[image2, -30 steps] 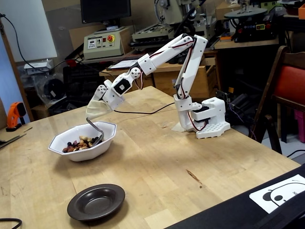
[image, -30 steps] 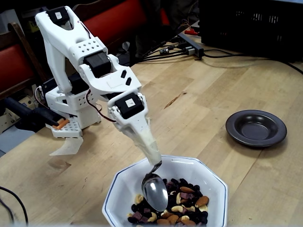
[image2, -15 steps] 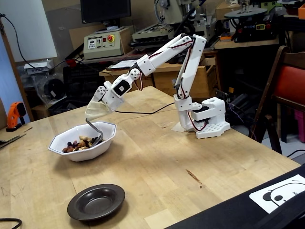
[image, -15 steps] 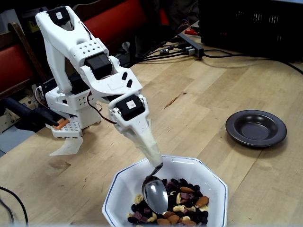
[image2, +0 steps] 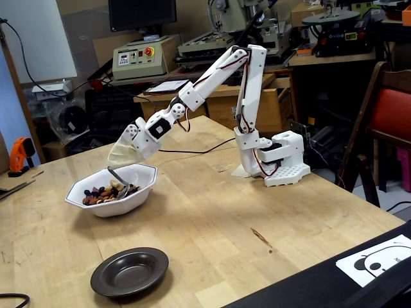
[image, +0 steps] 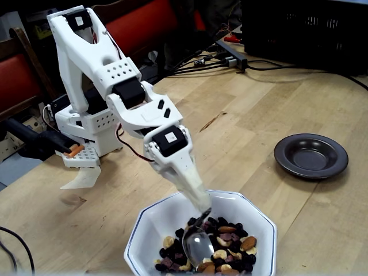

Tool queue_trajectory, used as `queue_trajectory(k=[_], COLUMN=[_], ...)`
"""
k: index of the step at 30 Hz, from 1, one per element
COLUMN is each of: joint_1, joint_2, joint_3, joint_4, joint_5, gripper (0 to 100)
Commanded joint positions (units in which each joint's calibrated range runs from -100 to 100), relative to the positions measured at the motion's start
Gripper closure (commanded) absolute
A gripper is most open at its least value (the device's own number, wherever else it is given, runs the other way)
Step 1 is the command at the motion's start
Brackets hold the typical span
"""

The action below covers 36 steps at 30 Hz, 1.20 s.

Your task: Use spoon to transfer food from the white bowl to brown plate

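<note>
The white bowl stands on the wooden table with the food, a heap of nuts and dark bits, inside it. The spoon slants down from the arm's white tapered tip, and its shiny oval end lies low among the food. My gripper hangs just above the bowl's rim, shut on the spoon's handle. The brown plate sits empty, apart from the bowl.
The arm's base is fixed on the table behind the bowl. Cables and a black crate lie at the table's far edge. A red chair and a printed paper are off to the right.
The arm has stretched forward and dropped. The spoon has pushed a little deeper into the heap of food. Bowl and plate have not moved.
</note>
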Motion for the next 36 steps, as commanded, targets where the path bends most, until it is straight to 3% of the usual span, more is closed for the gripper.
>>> queue_trajectory(k=[1,25,36], joint_1=[-0.06,0.46,0.01], joint_2=[-0.19,-0.53,-0.45], joint_3=[2.25,28.44,30.57], joint_4=[-5.51,-47.64,-55.31], joint_5=[-0.24,0.00,0.00], gripper=[96,96,96])
